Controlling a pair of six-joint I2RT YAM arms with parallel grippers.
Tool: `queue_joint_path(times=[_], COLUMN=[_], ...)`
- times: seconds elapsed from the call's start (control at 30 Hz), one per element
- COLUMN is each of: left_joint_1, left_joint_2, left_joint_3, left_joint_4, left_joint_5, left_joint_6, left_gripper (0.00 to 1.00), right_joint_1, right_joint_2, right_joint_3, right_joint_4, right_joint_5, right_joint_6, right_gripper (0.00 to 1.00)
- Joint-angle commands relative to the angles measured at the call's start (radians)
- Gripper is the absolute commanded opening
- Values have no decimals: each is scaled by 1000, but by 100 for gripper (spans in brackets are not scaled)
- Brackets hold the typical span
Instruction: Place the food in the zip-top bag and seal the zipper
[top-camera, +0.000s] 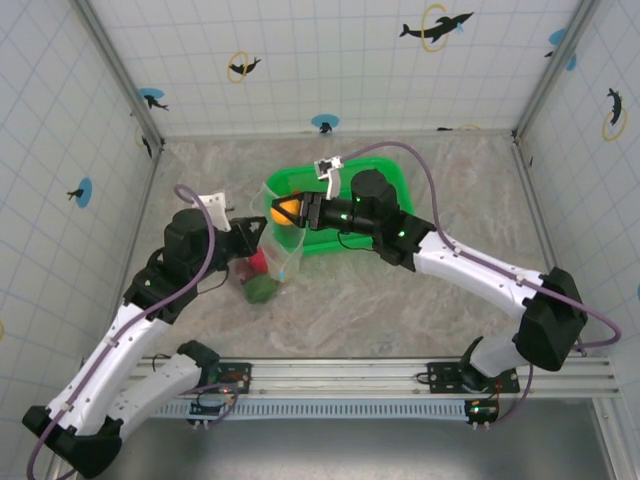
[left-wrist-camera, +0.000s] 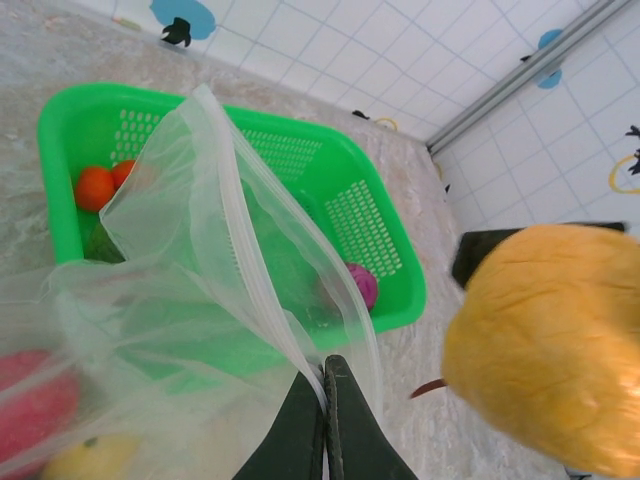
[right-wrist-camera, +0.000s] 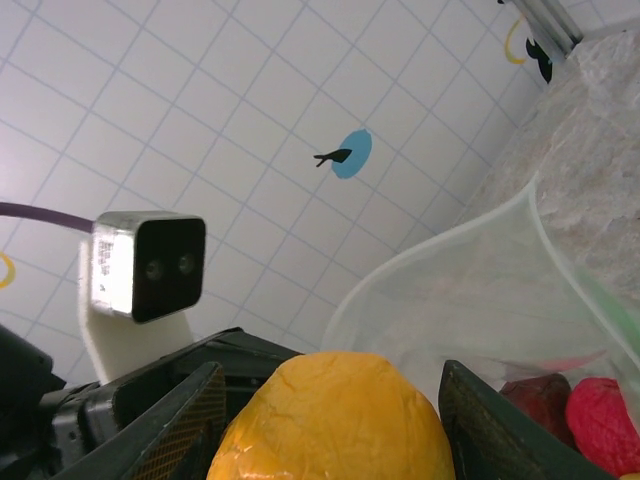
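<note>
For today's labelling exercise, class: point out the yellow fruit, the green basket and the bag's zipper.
Yellow fruit (left-wrist-camera: 548, 345): left wrist view, middle of its skin.
Green basket (left-wrist-camera: 362, 228): left wrist view, its slotted right wall.
Zipper (left-wrist-camera: 268, 232): left wrist view, midway along the strip.

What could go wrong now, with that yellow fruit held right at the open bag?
Two things, I'd guess. The yellow fruit, clamped in the right gripper, looks bulky beside the zip-top bag and its floppy mouth. On release it might clip the rim and roll away or into the green basket behind. Also, the left gripper holds the mouth up by one thin pinch near the zipper. A tug could slip it free and let the mouth sag.
</note>
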Motion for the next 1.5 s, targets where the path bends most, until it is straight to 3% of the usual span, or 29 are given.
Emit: queue_joint_path(times=[0.0, 0.17, 0.3, 0.5, 0.73, 0.9, 1.17, 1.27, 1.47], left_joint_1=[-6, -6, -6, -6, -7, -6, -7, -6, -6], left_joint_2=[-27, -45, -52, -55, -58, -62, -61, -69, -93], left_joint_3=[19, 19, 26, 25, 15, 15, 9, -1, -36], left_joint_4=[11, 11, 5, -4, -2, -9, -24, -24, 17], left_joint_5=[-26, -43, -50, -55, -60, -68, -67, -26, 29], left_joint_6=[-20, -20, -13, -3, -2, 5, 27, 50, 80], left_gripper=[0, 0, 0, 0, 0, 0, 0, 0, 0], right_joint_1=[19, 47, 73, 89, 83, 59, -23, -73, -87], right_joint_2=[35, 66, 80, 78, 49, 31, 50, 66, 123], right_joint_3=[-32, -91, -81, -41, 14, 57, 228, 267, 305], right_joint_4=[108, 129, 35, -75, -155, -181, -451, -601, -667], right_joint_5=[57, 102, 186, 252, 296, 269, 221, 261, 66], right_joint_6=[39, 38, -26, -109, -184, -217, -342, -384, -401], right_gripper=[59, 60, 63, 78, 79, 79, 76, 75, 79])
